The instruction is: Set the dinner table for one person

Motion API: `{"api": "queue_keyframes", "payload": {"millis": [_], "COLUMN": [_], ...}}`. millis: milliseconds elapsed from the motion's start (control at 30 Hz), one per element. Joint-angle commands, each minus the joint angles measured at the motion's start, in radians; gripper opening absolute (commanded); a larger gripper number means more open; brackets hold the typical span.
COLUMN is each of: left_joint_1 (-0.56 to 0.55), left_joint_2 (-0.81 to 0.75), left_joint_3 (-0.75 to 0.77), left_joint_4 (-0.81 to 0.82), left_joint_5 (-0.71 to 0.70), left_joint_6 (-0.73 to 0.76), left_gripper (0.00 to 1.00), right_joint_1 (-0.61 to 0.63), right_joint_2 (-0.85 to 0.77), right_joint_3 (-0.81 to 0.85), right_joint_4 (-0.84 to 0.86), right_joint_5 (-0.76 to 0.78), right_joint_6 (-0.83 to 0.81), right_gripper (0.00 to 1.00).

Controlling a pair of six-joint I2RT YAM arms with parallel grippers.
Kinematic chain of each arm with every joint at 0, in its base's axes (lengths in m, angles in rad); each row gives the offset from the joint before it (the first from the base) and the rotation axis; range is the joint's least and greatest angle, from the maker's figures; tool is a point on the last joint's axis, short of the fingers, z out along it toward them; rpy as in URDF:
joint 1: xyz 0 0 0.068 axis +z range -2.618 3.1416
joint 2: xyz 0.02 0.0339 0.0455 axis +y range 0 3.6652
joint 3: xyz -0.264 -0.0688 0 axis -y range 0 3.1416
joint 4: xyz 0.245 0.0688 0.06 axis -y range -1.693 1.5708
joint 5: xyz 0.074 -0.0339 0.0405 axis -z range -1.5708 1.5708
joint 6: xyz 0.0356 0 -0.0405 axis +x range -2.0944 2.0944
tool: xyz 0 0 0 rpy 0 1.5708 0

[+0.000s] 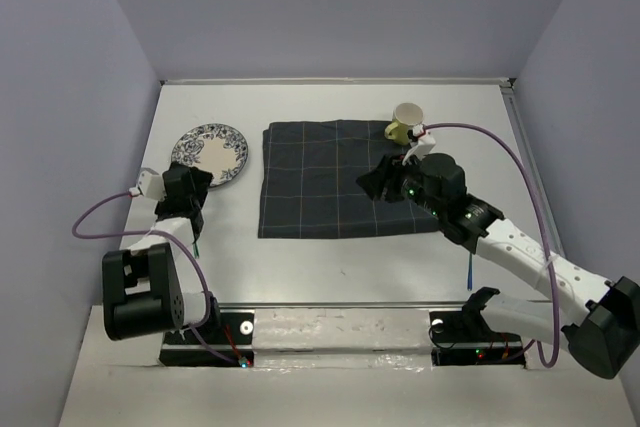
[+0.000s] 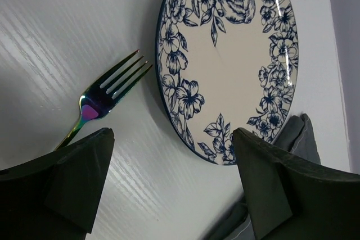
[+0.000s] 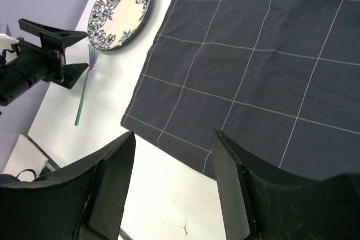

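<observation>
The white dinner table (image 1: 330, 267) holds a blue-flowered plate (image 1: 210, 152) at the far left, which also shows in the left wrist view (image 2: 230, 60). A rainbow-coloured fork (image 2: 107, 96) lies on the table beside the plate's near edge, tines towards it. My left gripper (image 1: 192, 182) is open and empty (image 2: 174, 184), just above the table at the plate's near rim. A dark grey checked cloth (image 1: 335, 179) lies flat in the middle. My right gripper (image 1: 380, 183) is open and empty (image 3: 174, 189), hovering over the cloth's right part. A yellow-green mug (image 1: 404, 125) stands at the cloth's far right corner.
A thin blue utensil-like item (image 1: 469, 275) lies on the table partly under my right arm. The right wrist view shows the plate (image 3: 119, 9), the fork (image 3: 84, 82) and my left gripper (image 3: 45, 60). Purple walls enclose the table on three sides.
</observation>
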Motion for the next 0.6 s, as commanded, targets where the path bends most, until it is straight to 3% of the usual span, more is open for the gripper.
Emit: {"api": "queue_keyframes", "payload": {"millis": [0, 300, 433, 567], "left_joint_1": [0.007, 0.005, 0.005, 0.005], "left_joint_2": [0.083, 0.198, 0.243, 0.297], "left_joint_3": [0.035, 0.058, 0.063, 0.078], "left_joint_4": [0.113, 0.185, 0.222, 0.242], "left_joint_5": [0.052, 0.083, 0.090, 0.096], "left_joint_6": [-0.025, -0.045, -0.074, -0.077], "left_gripper": [0.95, 0.88, 0.79, 0.60], "right_joint_1": [0.018, 0.027, 0.027, 0.027], "right_joint_2": [0.026, 0.082, 0.080, 0.074], "right_joint_3": [0.014, 0.028, 0.037, 0.046], "right_joint_4": [0.043, 0.069, 0.068, 0.063], "right_joint_5": [-0.035, -0.045, -0.052, -0.041], "right_joint_6": [-0.003, 0.002, 0.000, -0.004], "right_gripper": [0.62, 0.62, 0.62, 0.62]}}
